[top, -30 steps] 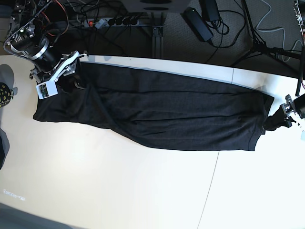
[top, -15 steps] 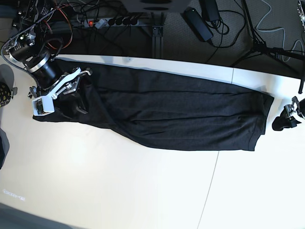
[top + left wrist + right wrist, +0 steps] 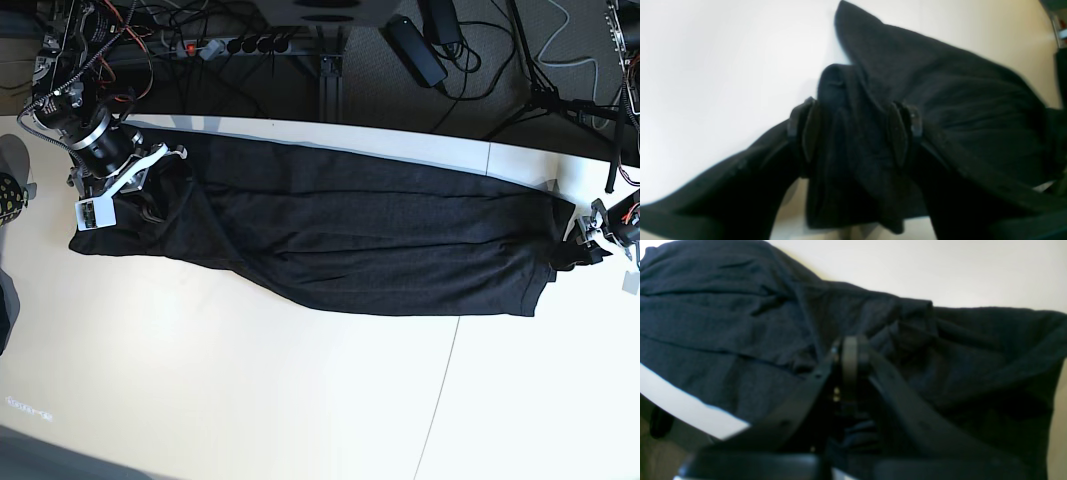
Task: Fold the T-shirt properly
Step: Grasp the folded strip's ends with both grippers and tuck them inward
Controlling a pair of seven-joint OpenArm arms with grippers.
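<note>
The shirt (image 3: pixel 350 240) lies as one long band across the table's (image 3: pixel 250 400) far half, sides folded in; cross folds remain. Left gripper (image 3: pixel 853 140) is still coming down at the right end, jaws spread above a bunched hem. Right gripper (image 3: pixel 850 356), pressed together, is above the cloth at the left end.

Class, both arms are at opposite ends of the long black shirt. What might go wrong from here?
1. The left pincer is still above a bunched fold of the T-shirt, jaws wide; closing could catch too many layers or slip.
2. The right pincer is shut above wrinkled cloth; whether it grips any is unclear, so a lift may leave that end behind.
</note>
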